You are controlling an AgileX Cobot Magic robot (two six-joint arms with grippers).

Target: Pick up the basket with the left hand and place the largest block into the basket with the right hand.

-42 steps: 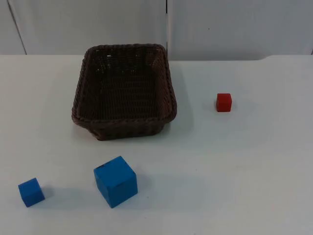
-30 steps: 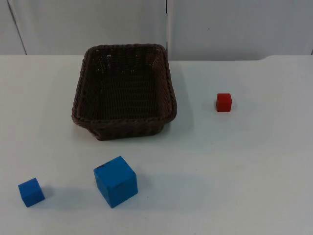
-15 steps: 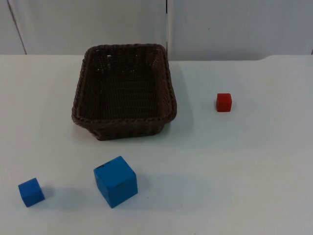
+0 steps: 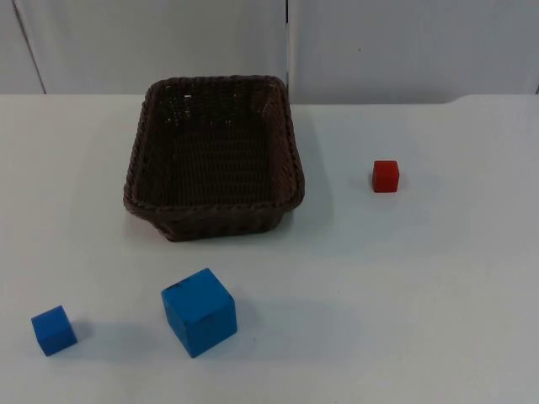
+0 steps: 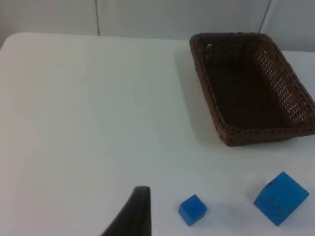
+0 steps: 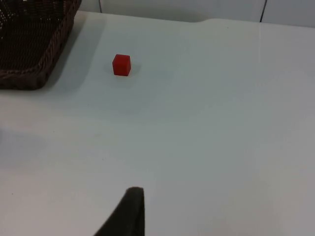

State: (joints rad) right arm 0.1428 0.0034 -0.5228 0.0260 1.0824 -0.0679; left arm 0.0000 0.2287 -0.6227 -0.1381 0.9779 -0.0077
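Dark wicker basket [image 4: 214, 156] sits empty mid-table, large blue cube [image 4: 199, 311] in front of it – both untouched. Left gripper [image 5: 129, 216] and right gripper [image 6: 125, 211] hang back; finger spread can't be told. Left should pinch the basket rim firmly.

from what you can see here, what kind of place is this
Probably a lab bench set up for robot manipulation trials, not a home or shop: a bare white table top ending at a grey partition wall, with only staged props, a brown wicker basket and plain colour blocks such as the large blue block.
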